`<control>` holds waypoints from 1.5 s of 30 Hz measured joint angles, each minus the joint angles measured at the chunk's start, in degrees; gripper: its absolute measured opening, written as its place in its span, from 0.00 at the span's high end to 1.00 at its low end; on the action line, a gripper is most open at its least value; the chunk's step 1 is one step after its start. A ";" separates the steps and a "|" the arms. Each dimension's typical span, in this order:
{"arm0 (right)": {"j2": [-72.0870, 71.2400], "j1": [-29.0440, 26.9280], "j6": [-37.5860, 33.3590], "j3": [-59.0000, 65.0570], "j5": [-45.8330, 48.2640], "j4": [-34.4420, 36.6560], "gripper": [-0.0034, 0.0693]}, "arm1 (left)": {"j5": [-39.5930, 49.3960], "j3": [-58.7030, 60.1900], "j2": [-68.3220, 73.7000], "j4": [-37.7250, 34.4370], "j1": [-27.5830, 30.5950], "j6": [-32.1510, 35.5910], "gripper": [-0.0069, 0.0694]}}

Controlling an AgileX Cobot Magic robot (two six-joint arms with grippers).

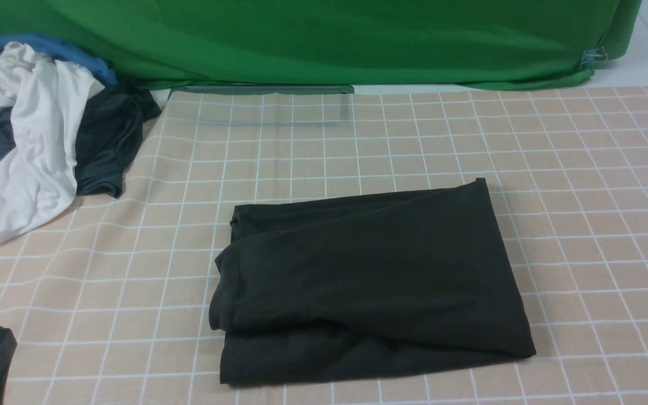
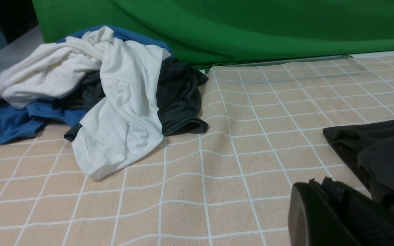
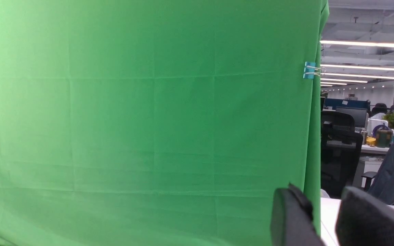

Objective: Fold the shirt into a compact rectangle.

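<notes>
- Green backdrop cloth (image 1: pixel 324 39) hangs behind a surface (image 1: pixel 583 169) covered in a beige, white-gridded sheet.
- The shirt (image 1: pixel 369 281) lies on that sheet as a thick dark rectangle, well apart from the heap of white, blue and dark grey clothes (image 1: pixel 37 140) at the backdrop's left foot.
- Judging by that shape, folding looks finished or very nearly so; its near-left edge bulges where layers overlap loosely.
- No containers show anywhere, so nothing is held in one.
- The left gripper (image 2: pixel 323 191) sits low well to the left of the shirt, fingers closed together on nothing.
- The right gripper (image 3: pixel 323 212) is raised, facing the backdrop; its fingers stand partly apart with nothing between them.
- Any next move would probably be a light tidy: pressing that bulging edge flat, or pulling both arms clear.
</notes>
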 joint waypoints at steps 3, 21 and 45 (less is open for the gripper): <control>0.00 0.00 0.00 0.00 0.00 0.00 0.61 | 0.00 0.00 0.00 0.00 0.00 0.00 0.88; -3.74 -5.93 -7.83 10.49 18.92 -0.02 0.61 | -0.33 0.00 0.00 0.88 0.00 -0.16 0.88; -16.59 -6.27 -2.62 22.00 23.83 -1.37 0.61 | -0.36 0.00 0.00 3.23 0.00 -0.16 0.88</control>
